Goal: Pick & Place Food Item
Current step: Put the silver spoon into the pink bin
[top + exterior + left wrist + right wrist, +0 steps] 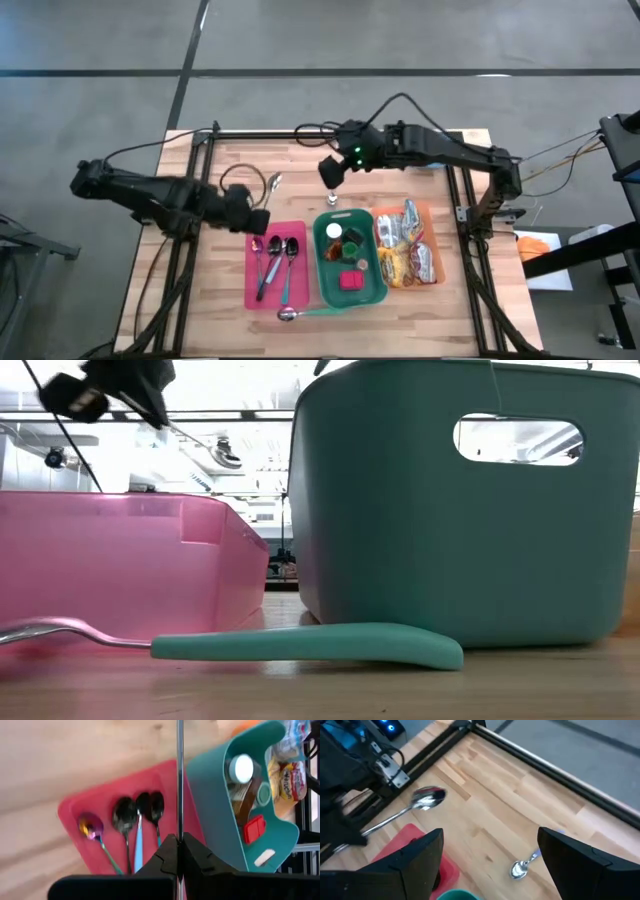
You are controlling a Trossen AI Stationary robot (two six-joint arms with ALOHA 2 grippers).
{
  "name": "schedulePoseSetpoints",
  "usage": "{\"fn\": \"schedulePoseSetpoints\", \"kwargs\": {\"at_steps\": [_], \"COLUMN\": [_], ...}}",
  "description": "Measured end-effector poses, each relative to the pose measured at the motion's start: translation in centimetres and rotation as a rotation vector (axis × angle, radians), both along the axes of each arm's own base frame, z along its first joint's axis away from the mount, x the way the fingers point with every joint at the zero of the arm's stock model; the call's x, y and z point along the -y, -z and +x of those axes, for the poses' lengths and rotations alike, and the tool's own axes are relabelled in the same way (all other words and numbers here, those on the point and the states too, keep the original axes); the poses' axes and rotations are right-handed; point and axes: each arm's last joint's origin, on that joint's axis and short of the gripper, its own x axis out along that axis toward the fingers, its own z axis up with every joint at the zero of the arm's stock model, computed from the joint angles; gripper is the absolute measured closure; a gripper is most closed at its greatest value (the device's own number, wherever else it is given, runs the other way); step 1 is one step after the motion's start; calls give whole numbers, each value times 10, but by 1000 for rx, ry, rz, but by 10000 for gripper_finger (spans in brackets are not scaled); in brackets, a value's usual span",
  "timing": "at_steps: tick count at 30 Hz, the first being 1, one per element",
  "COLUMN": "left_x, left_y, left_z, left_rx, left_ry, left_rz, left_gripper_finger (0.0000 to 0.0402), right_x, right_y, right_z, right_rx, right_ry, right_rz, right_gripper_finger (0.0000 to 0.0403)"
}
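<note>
above the pink tray [276, 292]'s far left corner, the left gripper [262, 218] is clamped tight on the thin handle of a silver spoon [271, 183]; the left wrist view shows that handle [179, 775] running straight out between the closed fingers [167, 852], and the spoon's bowl points away over the wooden table [230, 160]. inside the pink tray lie four more spoons [273, 252], bowls toward the far end. right beside it stands the teal bin [322, 275], holding a red packet [350, 282], a round white lid and other small food items. next on the right sits the orange tray [435, 262], heaped with snack packets [400, 250]. in front of the pink tray and bin, a teal-handled spoon [300, 645] lies flat on the table.

the right gripper [330, 172] hangs with its fingers spread wide and empty above the table just beyond the teal bin, over a small spoon with a bluish handle [524, 865] lying on the bare wood.
</note>
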Motion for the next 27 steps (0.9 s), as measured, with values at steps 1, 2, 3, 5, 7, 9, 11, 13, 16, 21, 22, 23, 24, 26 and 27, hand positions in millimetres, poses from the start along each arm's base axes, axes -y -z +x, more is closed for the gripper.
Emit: {"fn": "schedulePoseSetpoints", "kwargs": {"at_steps": [1, 2, 3, 5, 7, 9, 11, 13, 16, 21, 22, 23, 24, 26, 27], "left_x": [7, 13, 20, 36, 54, 70, 85, 99, 116, 129, 130, 132, 133, 135, 136], "left_y": [1, 2, 3, 6, 11, 17, 25, 32, 44, 61, 64, 67, 70, 77, 80], "left_z": [-1, -2, -2, -3, -5, -6, -7, -7, -3, 9, 11, 12, 13, 16, 18], "left_rx": [-4, -7, -11, -18, -28, -43, -71, -92, -126, -157, -164, -173, -183, -201, -208], "left_ry": [-5, -12, -21, -43, -78, -111, -139, -152, -162, -138, -124, -115, -113, -113, -110], "left_rz": [-12, -24, -38, -71, -101, -127, -152, -161, -158, -119, -105, -92, -82, -63, -47], "left_gripper_finger": [401, 401, 401, 401, 401, 401, 401, 401, 401, 401, 401, 401, 401, 401, 401], "right_x": [0, 1, 1, 2, 1, 1, -1, -2, -6, -18, -22, -25, -29, -36, -41], "right_y": [7, 12, 18, 29, 37, 44, 47, 50, 52, 52, 52, 52, 51, 51, 51], "right_z": [4, 7, 10, 16, 21, 25, 27, 29, 29, 30, 31, 31, 31, 31, 31], "right_rx": [-8, -6, -10, -33, -54, -75, -86, -88, -85, -82, -78, -72, -67, -68, -72], "right_ry": [6, 12, 19, 21, 2, -35, -77, -103, -111, -122, -121, -117, -116, -133, -149], "right_rz": [7, 15, 26, 42, 50, 53, 46, 46, 73, 92, 100, 112, 121, 119, 113], "right_gripper_finger": [83, 83, 83, 83, 83, 83, 83, 83, 84, 84, 84, 84, 84, 84, 84]}}
